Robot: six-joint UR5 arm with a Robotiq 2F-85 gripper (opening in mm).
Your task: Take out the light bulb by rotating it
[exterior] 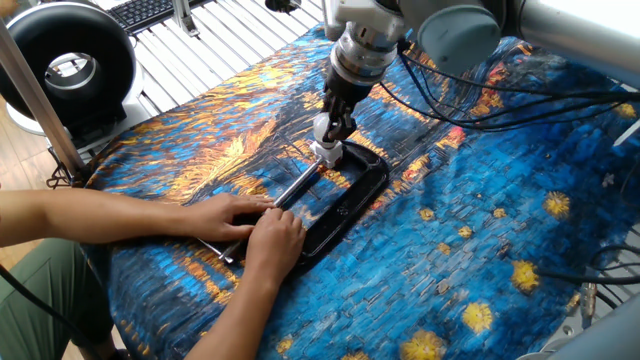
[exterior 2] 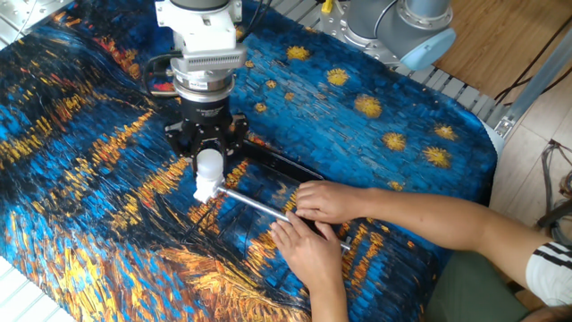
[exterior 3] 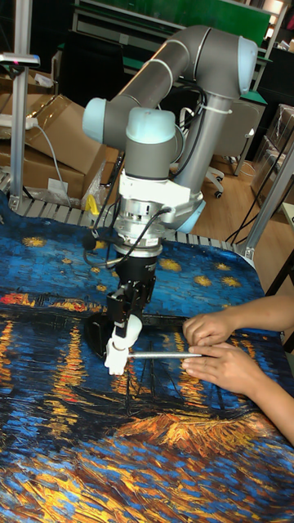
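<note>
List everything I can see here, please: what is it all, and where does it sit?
Small white frosted light bulb: one, white, held between the fingers above its socket.
Short white socket: one, white, at the end of the rod.
Thin silver metal rod: one, silver, running from socket to the hands.
Large black C-clamp: one, black, flat on the cloth.
Starry-night patterned cloth: one, blue and orange, covering the table.
Round black fan-like device: one, black, beyond the table edge.
Person's hands: two, steadying the rod.
Robot gripper: one, black, closed on the bulb.
</note>
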